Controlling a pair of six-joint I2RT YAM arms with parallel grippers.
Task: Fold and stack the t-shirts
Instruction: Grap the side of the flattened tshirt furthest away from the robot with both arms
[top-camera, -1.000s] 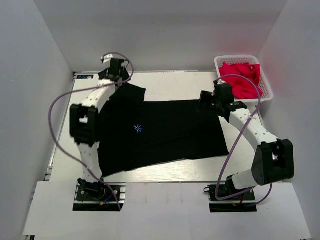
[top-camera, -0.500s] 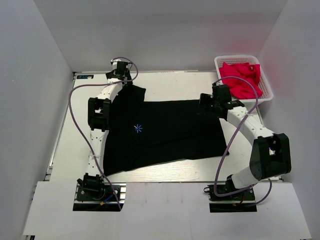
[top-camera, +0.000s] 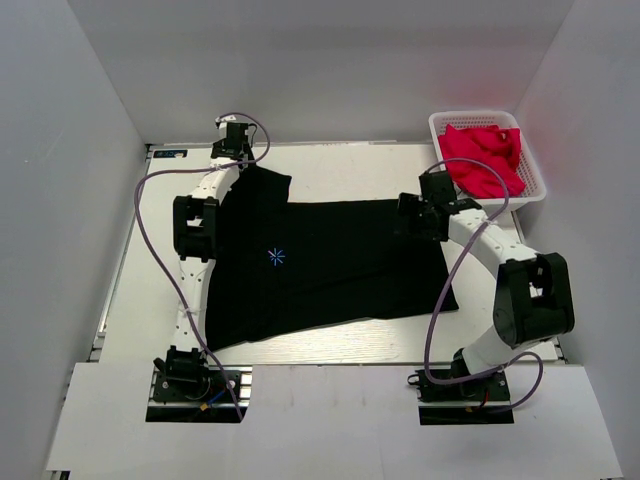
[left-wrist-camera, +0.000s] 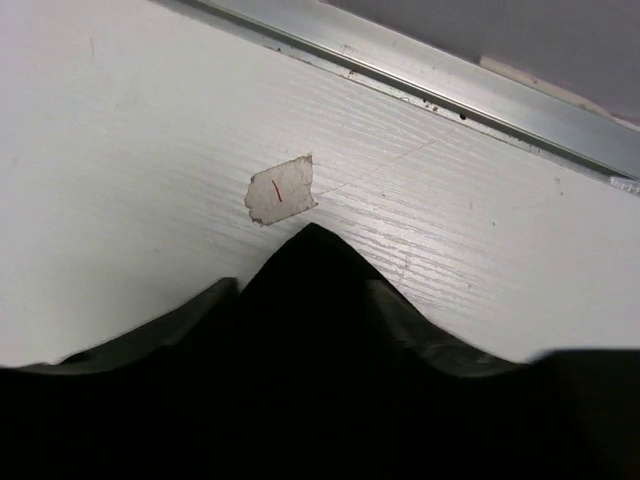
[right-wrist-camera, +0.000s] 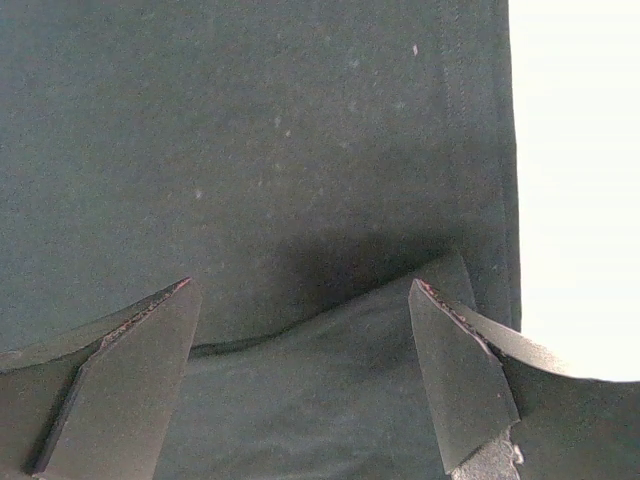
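Observation:
A black t-shirt with a small light-blue starburst lies spread flat on the white table. My left gripper is at its far left corner, by the sleeve. In the left wrist view a peak of the black cloth rises between the fingers of the left gripper, which stand apart. My right gripper hangs open over the shirt's far right corner. In the right wrist view its tips straddle a low fold of the cloth next to the hem, holding nothing.
A white basket with red cloth stands at the back right, just beyond the right arm. A scrap of tape is stuck to the table ahead of the left gripper, with the table's metal edge rail behind it. White walls enclose the table.
The left arm swung in and settled over the shirt's far left corner, its jaws narrowing round the cloth. The right gripper shifted slightly along the far right corner and stayed open.

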